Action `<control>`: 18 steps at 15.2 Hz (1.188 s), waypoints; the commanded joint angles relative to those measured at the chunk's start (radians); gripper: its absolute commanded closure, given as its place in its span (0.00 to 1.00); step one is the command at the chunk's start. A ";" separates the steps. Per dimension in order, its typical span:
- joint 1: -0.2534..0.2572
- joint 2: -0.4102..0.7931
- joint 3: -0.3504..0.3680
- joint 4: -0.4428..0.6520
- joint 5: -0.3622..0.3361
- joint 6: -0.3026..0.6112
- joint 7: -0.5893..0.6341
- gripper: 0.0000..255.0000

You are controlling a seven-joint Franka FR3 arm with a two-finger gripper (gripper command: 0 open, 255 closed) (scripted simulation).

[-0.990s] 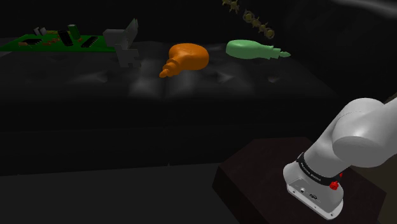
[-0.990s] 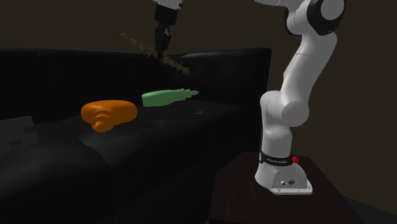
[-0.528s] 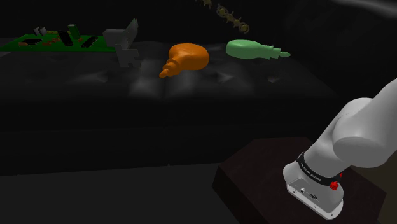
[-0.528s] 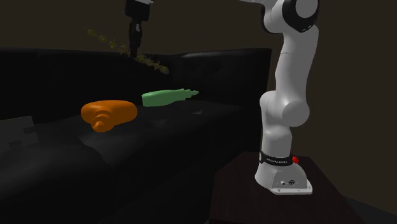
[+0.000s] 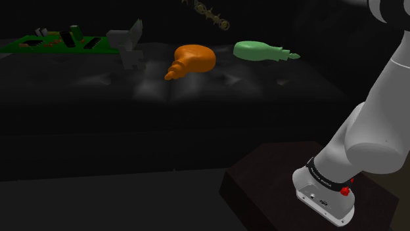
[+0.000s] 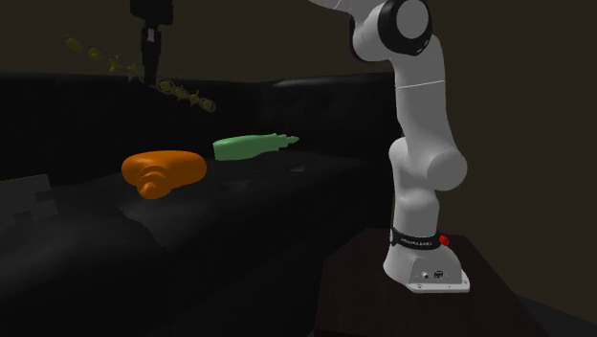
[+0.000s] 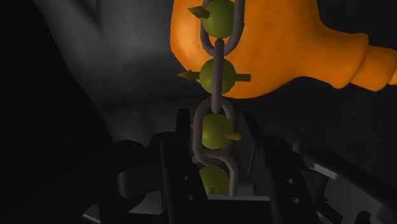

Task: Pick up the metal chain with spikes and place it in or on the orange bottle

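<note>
Pincer (image 6: 149, 75) clenched on the spiked chain (image 6: 182, 93), links strung out to both sides, high in the air. Carried over in the last second from above the green bottle (image 6: 251, 145); orange bottle (image 7: 286, 44) now right beneath the pincer. Probably close to lowering and release.

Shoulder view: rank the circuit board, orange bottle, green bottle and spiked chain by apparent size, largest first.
1. Circuit board
2. Orange bottle
3. Green bottle
4. Spiked chain, smallest, cut by the top edge
</note>
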 commanded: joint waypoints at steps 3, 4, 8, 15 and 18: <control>0.000 0.005 0.000 -0.043 -0.003 0.046 0.016 1.00; -0.001 -0.002 0.000 -0.065 -0.002 0.062 0.019 1.00; -0.006 -0.022 -0.002 -0.147 -0.001 0.122 0.033 1.00; -0.011 -0.043 -0.004 -0.254 -0.003 0.207 0.053 1.00; -0.011 -0.043 -0.004 -0.254 -0.003 0.206 0.053 1.00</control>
